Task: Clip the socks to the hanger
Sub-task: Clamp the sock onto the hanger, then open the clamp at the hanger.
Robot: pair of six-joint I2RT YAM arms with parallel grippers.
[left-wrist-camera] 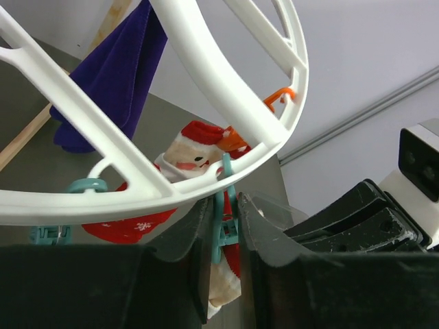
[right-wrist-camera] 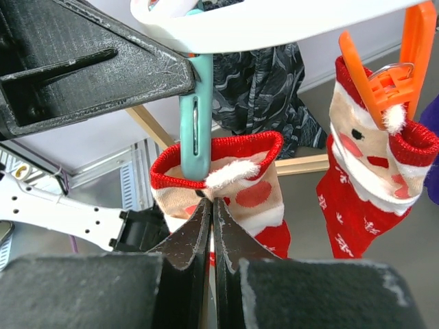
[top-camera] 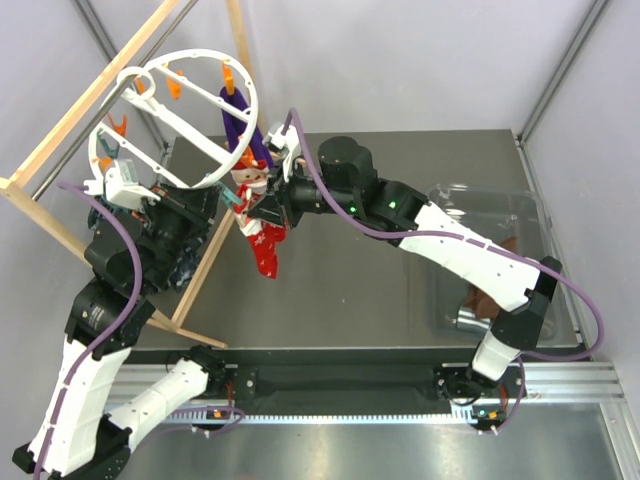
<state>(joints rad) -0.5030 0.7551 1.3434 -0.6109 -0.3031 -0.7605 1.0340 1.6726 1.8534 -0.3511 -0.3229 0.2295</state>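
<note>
The white ring hanger (top-camera: 160, 75) hangs at the back left. One red Santa sock (right-wrist-camera: 367, 178) hangs from an orange clip (right-wrist-camera: 377, 86) on its rim. My right gripper (right-wrist-camera: 212, 209) is shut on the pale cuff of a second red sock (right-wrist-camera: 250, 192) and holds it up under the rim; in the top view this sock (top-camera: 268, 248) hangs below the gripper (top-camera: 258, 208). A teal clip (right-wrist-camera: 195, 130) reaches down over that cuff. My left gripper (left-wrist-camera: 225, 229) is slightly open around this teal clip (left-wrist-camera: 221, 236), just under the rim (left-wrist-camera: 206, 185).
A purple sock (top-camera: 240, 125) hangs on the hanger beside the red ones. A pale wooden frame (top-camera: 100, 85) stands at the left with a dark teal cloth (top-camera: 188, 262) below it. A clear plastic bin (top-camera: 495, 225) sits at the right.
</note>
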